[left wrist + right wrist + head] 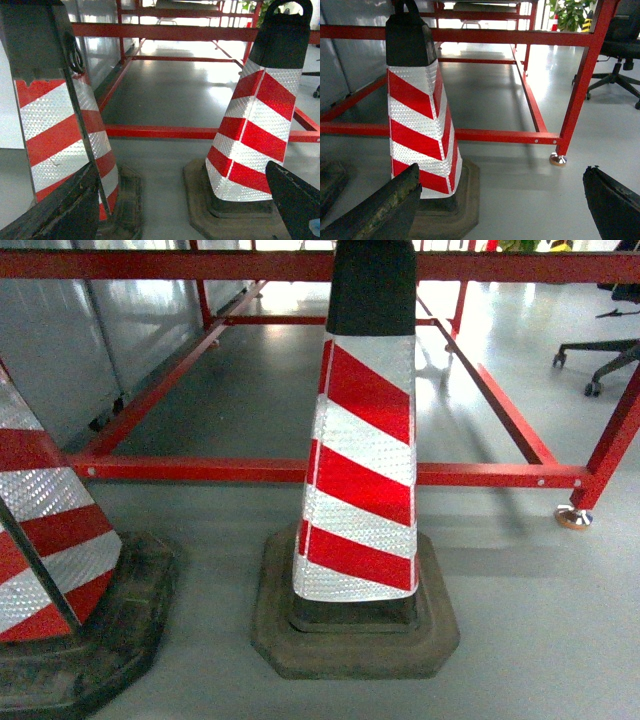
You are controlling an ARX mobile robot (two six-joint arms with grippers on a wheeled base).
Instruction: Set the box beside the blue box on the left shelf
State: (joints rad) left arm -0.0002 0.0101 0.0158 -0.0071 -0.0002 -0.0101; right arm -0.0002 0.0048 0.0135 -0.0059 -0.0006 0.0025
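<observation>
The box, the blue box and the left shelf are all out of view. My left gripper (181, 170) is open, its dark fingers (60, 210) spread wide low over the grey floor with nothing between them. It points at the gap between two traffic cones. My right gripper (502, 172) is open as well and holds nothing. Its left finger (385, 210) is in front of a cone's base. Neither gripper shows in the head view.
A red-and-white striped cone (365, 455) on a black rubber base stands directly ahead, and a second cone (45, 530) is at the left. Behind them runs a low red steel tube frame (240, 470) with a levelling foot (573, 517). Grey panels (80, 330) line the left; an office chair (600, 355) is at the far right.
</observation>
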